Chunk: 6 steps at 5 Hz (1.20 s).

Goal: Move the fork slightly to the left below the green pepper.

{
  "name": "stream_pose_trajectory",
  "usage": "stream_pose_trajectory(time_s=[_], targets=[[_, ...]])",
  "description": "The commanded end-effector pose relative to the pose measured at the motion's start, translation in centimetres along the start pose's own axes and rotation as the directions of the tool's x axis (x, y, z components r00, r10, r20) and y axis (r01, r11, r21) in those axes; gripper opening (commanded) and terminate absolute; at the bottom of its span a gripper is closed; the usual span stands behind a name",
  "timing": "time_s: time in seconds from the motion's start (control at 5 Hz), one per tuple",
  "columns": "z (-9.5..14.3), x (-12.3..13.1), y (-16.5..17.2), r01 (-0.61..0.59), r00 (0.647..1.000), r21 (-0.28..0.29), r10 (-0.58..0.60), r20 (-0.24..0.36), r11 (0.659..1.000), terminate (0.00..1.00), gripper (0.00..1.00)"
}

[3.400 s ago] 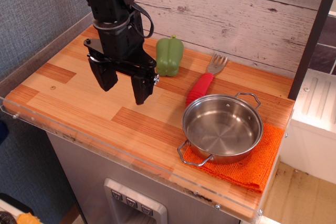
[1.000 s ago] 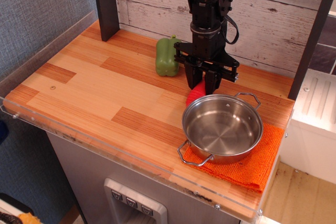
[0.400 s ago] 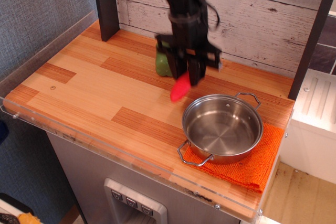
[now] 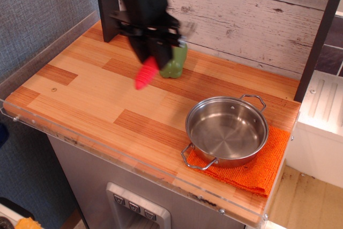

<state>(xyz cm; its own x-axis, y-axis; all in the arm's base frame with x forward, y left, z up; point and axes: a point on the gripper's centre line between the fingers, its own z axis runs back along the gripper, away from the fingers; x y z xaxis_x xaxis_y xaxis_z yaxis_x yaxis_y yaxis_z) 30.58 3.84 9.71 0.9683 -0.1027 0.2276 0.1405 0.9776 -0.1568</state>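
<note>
While fingers [image 4: 151, 57] pinch fork [image 4: 146, 74], green pepper [image 4: 175, 61] just behind; pan [image 4: 226, 130] well apart

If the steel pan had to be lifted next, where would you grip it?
Probably by the near wire loop handle of the pan, coming from above at the front-left. It juts clear of the rim over the orange cloth, so jaws could close across the thin wire; the smooth round wall looks too wide.

The tabletop [image 4: 96, 97] was smooth striped wood. The pan [image 4: 227, 130] was shiny metal on a rough orange cloth [image 4: 268, 162]. The green pepper [image 4: 175, 63] looked glossy plastic.
</note>
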Motion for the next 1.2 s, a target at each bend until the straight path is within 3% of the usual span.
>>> stream_pose_trajectory(time_s=[0.0, 0.6, 1.0], targets=[[-1.1, -3.3, 7.1, 0.096, 0.986, 0.151, -0.073, -0.148, 0.984, 0.0, 0.0], [-3.0, -4.5, 9.8, 0.036, 0.982, 0.234, 0.009, -0.187, 0.972, 0.0, 0.0], [-4.3, -5.3, 11.3, 0.02, 0.974, 0.253, 0.038, -0.224, 0.967, 0.0, 0.0]])
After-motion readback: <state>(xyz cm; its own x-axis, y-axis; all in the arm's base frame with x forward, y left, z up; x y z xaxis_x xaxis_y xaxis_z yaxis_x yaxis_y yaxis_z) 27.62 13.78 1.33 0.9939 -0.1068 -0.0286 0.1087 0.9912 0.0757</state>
